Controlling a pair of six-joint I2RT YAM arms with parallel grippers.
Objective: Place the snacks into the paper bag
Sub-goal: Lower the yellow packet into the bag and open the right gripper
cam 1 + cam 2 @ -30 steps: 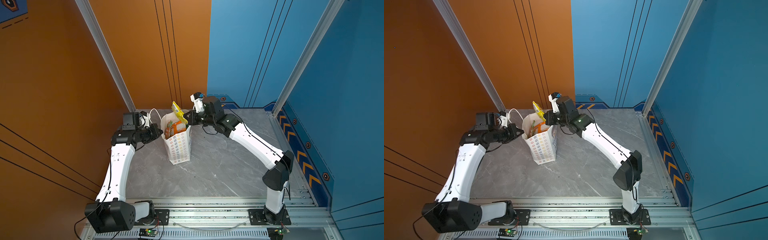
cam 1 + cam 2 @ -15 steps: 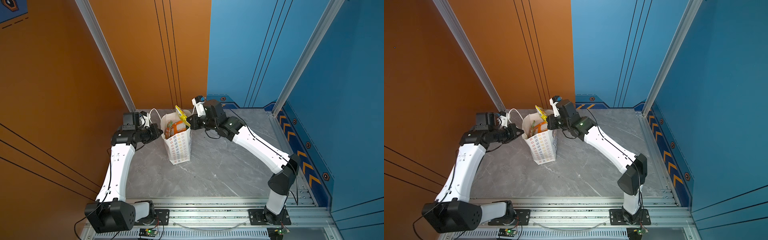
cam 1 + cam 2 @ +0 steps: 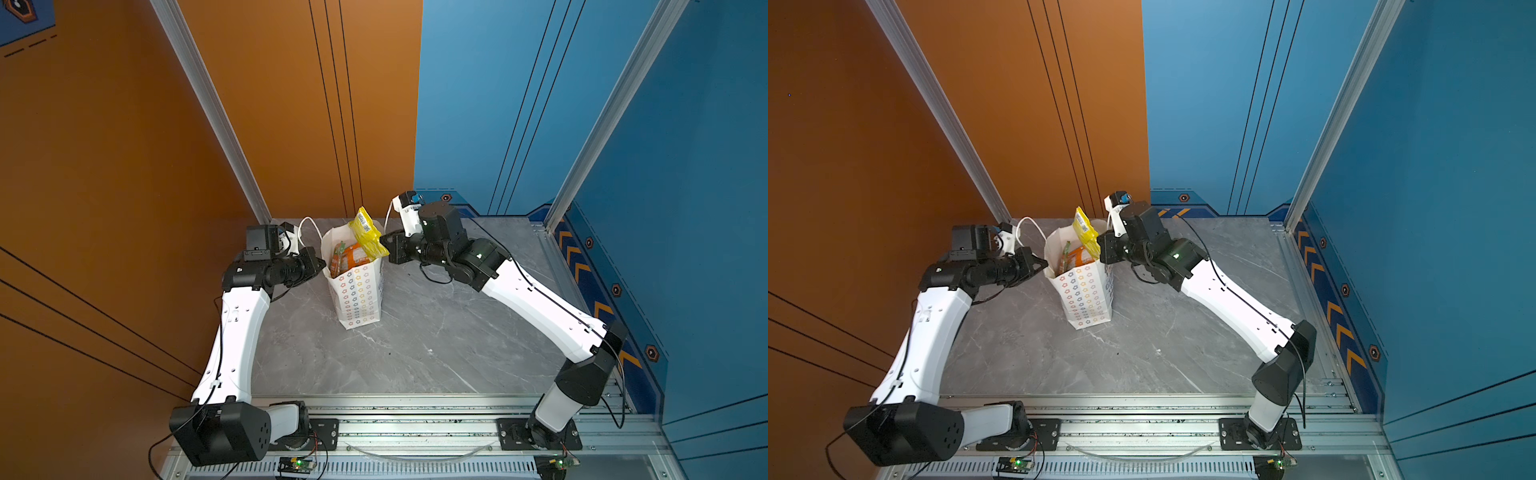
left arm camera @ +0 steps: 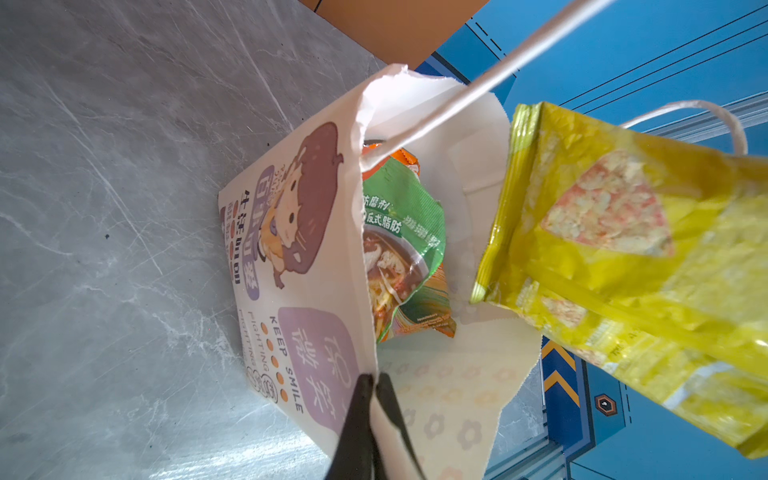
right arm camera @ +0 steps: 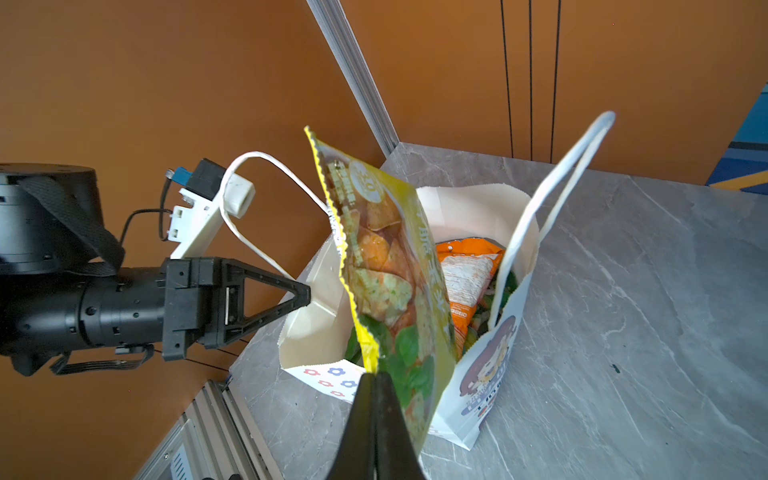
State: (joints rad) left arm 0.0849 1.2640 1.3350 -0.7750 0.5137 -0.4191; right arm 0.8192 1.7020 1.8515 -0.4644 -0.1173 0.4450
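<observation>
Snacks (image 5: pixel 465 274) half hidden behind yellow packet (image 5: pixel 386 257); paper bag (image 5: pixel 486 374) floor unseen

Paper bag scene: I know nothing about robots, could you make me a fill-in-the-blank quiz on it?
The snack packet clamped in the right end effector is ____.
The left end effector pinches the rim of the paper bag, holding its mouth ____.
The bag stands ____ on the table.
Inside, an orange packet lies beside a mostly ____ one.
Missing: yellow; open; upright; green.
</observation>
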